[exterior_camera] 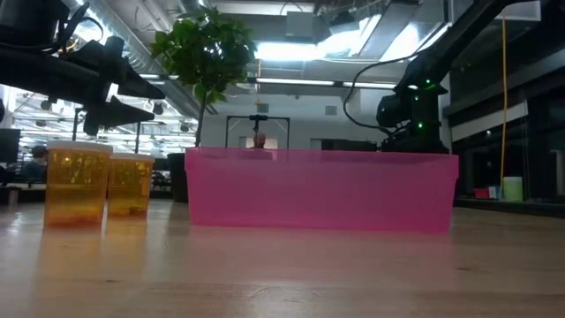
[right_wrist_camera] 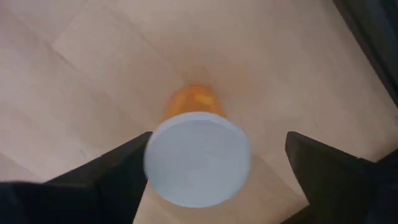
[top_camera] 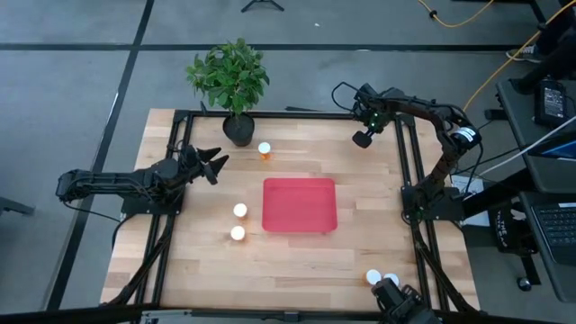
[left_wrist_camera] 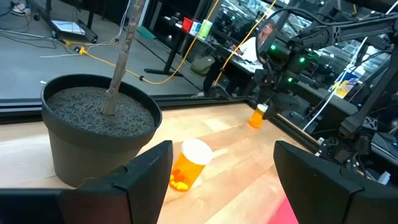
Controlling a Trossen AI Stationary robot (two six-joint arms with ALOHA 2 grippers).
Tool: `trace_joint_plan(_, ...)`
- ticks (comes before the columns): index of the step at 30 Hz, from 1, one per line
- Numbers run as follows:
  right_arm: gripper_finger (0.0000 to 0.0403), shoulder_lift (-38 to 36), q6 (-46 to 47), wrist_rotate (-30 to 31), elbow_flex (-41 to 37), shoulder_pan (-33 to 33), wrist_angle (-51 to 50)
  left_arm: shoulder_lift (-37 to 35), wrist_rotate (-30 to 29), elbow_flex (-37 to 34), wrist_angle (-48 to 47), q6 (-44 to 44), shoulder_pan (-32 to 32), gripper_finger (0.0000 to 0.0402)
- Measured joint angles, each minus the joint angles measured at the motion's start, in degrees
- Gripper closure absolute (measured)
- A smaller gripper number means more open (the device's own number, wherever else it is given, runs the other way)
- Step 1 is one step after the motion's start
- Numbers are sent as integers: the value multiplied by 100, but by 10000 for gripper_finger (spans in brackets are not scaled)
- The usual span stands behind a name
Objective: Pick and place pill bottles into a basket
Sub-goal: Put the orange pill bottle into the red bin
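My right gripper point(top_camera: 363, 138) hangs open at the table's far right, pointing down. Its fingers stand on either side of the white cap of an upright orange pill bottle point(right_wrist_camera: 198, 155); this bottle also shows in the left wrist view point(left_wrist_camera: 257, 116). Whether a finger touches the cap I cannot tell. My left gripper point(top_camera: 212, 165) is open and empty, level above the table's left side. It points at another pill bottle point(left_wrist_camera: 187, 165) beside the plant pot point(top_camera: 238, 129). The red tray point(top_camera: 300, 204) lies at the table's middle. Two bottles point(top_camera: 239, 221) stand left of it.
Two more bottles point(top_camera: 382, 279) stand at the near right by a dark camera mount. The black pot with the green plant stands at the far edge, close to my left gripper. Black frame rails point(top_camera: 171, 225) run along the table's left, right and far sides.
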Motion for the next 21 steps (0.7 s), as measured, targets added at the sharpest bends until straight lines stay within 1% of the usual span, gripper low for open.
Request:
trace_joint_plan(3,74,0,-37,-22,-1,-2,-30,0,0,0,13,0,0,128)
trace_joint_plan(7,107,0,-70,-249,0,0,-26,0,1,0,23,0,0,128)
trace_joint_plan(14,170,0,-57,-259,-2,0,-136,0,1,0,28,0,0,128)
trace_joint_plan(17,197,-2,-28,-363,-2,2,-195,0,3,1,28,0,0,128)
trace_joint_plan(19,205,-4,3,-389,-2,2,-201,0,3,1,26,0,0,128)
trace_joint_plan(21,206,-7,6,-393,-2,21,-226,0,3,2,26,0,0,128)
